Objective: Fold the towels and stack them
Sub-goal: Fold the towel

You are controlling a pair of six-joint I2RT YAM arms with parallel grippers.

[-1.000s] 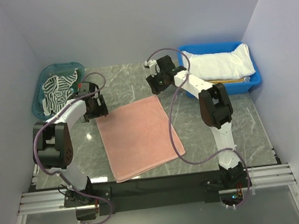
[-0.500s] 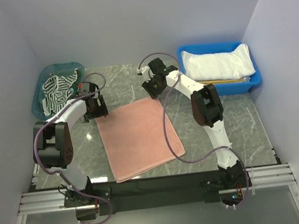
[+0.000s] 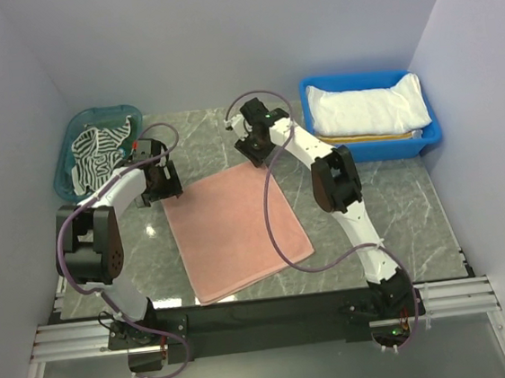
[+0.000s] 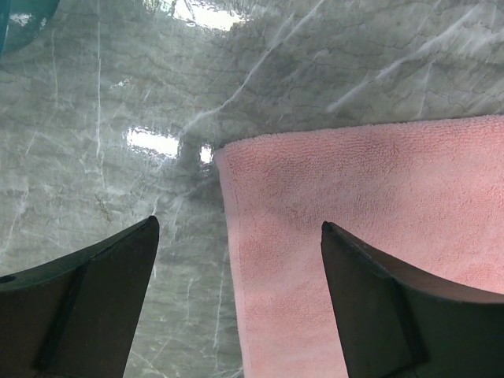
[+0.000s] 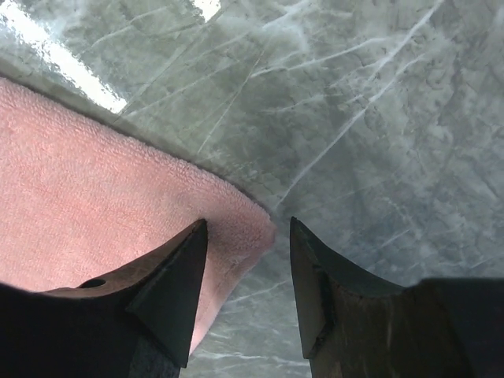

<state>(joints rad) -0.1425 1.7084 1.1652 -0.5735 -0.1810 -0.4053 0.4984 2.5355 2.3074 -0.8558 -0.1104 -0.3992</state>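
The salmon pink towel (image 3: 237, 227) lies flat on the marble table. My left gripper (image 3: 164, 191) is open over its far left corner (image 4: 228, 157), one finger above the marble, the other above the cloth. My right gripper (image 3: 256, 155) is open over its far right corner (image 5: 252, 224), which lies between the fingertips. The dark-and-white striped towel (image 3: 97, 151) lies crumpled in a teal basket (image 3: 65, 168). The white towel (image 3: 366, 109) lies in a blue bin (image 3: 431, 129) on top of a yellow-and-white striped one (image 3: 383, 137).
Grey walls close in the table on the left, back and right. The teal basket is at the back left corner, the blue bin at the back right. A black strip and a metal rail run along the near edge (image 3: 266, 314).
My right gripper has moved left and down from near the blue bin to the pink towel's far right corner. The left arm and the other towels have not moved; the pink one has shifted slightly.
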